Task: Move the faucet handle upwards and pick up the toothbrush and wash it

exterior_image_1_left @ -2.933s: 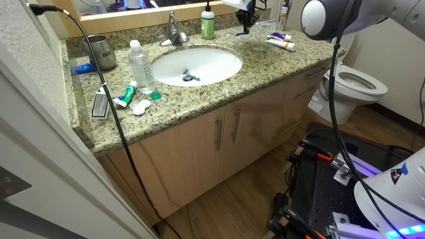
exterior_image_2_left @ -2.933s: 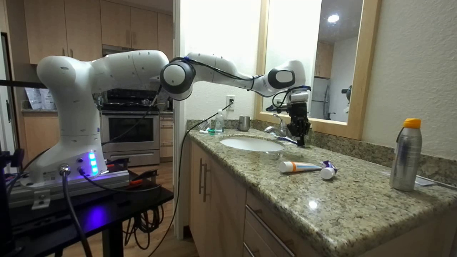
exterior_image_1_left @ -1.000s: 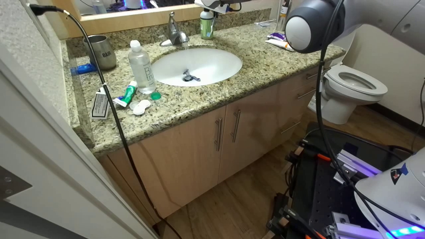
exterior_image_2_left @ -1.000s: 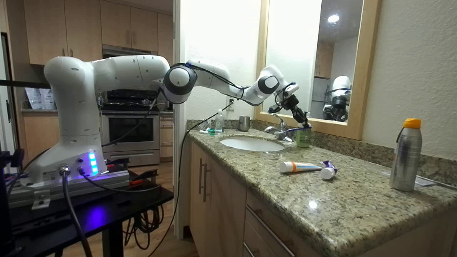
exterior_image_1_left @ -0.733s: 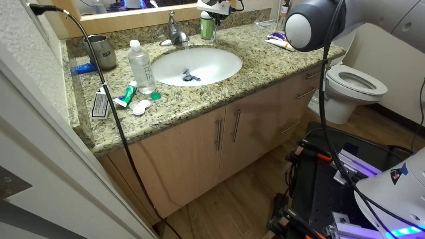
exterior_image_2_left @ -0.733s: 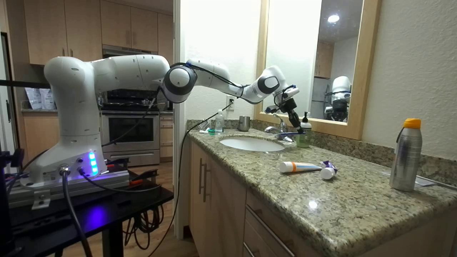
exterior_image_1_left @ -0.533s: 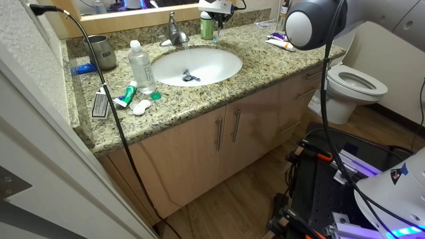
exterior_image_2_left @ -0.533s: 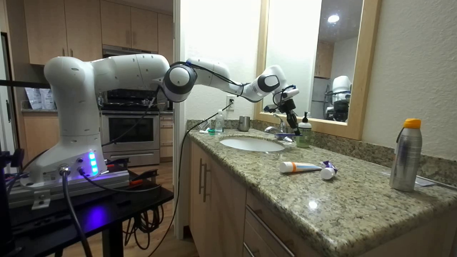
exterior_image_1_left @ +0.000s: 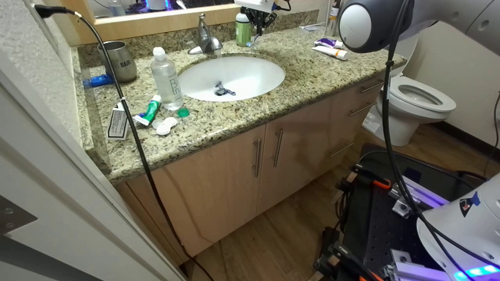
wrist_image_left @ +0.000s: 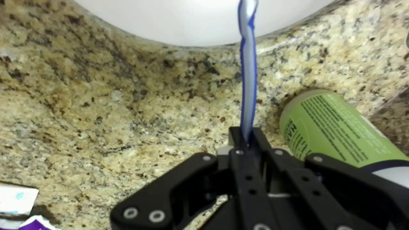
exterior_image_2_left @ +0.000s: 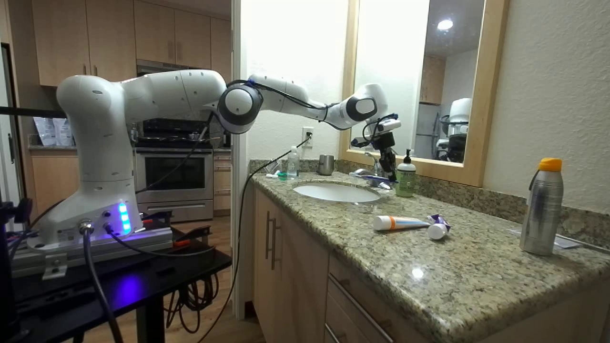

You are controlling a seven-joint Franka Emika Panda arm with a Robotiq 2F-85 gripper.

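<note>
1. Jaws: closed on the toothbrush (wrist_image_left: 248,80), gripping what appears to be the handle end.
2. Toothbrush: held above the counter (exterior_image_2_left: 476,247), long axis running out ahead of the jaws. In an exterior view its light-blue free end (exterior_image_1_left: 249,44) points left and toward the near side; in the wrist view the shaft crosses the rim of the basin (wrist_image_left: 191,22).
3. Soap pump bottle (exterior_image_2_left: 406,180): upright, just right of the jaws; contact not seen. Assessed as a knock hazard.
4. Faucet (exterior_image_1_left: 204,37): at the basin's far edge, water stream (exterior_image_1_left: 218,55) falling. Governing relation: the stream lies left of the free end, so travel leftward and slightly near is judged necessary.
5. Faucet handle (exterior_image_1_left: 202,18): atop the faucet, seemingly raised; washing judged outstanding.
</note>
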